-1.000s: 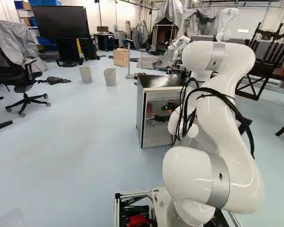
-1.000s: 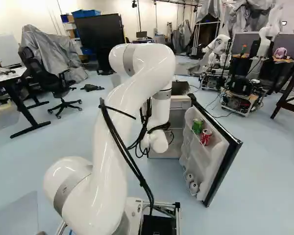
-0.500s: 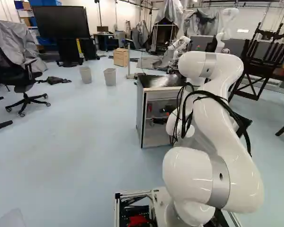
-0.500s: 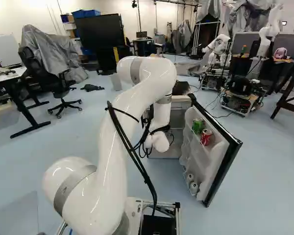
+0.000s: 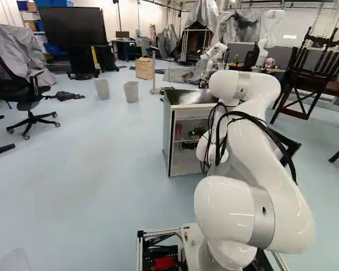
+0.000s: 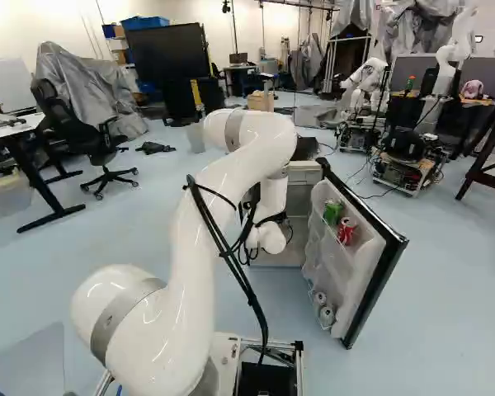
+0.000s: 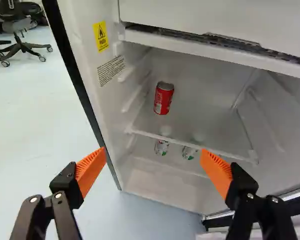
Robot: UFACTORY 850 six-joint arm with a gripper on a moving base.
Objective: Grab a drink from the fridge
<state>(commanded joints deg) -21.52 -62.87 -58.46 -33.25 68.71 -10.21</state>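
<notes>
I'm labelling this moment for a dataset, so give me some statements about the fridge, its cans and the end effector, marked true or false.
1. The fridge door is closed. False: it stands open.
2. A red soda can stands on the fridge's upper shelf. True.
3. The end effector is gripping a can. False: it is open, with nothing gripped.
4. Two cans show below that shelf. True.
5. The door's green can has a red can beside it. True.
</notes>
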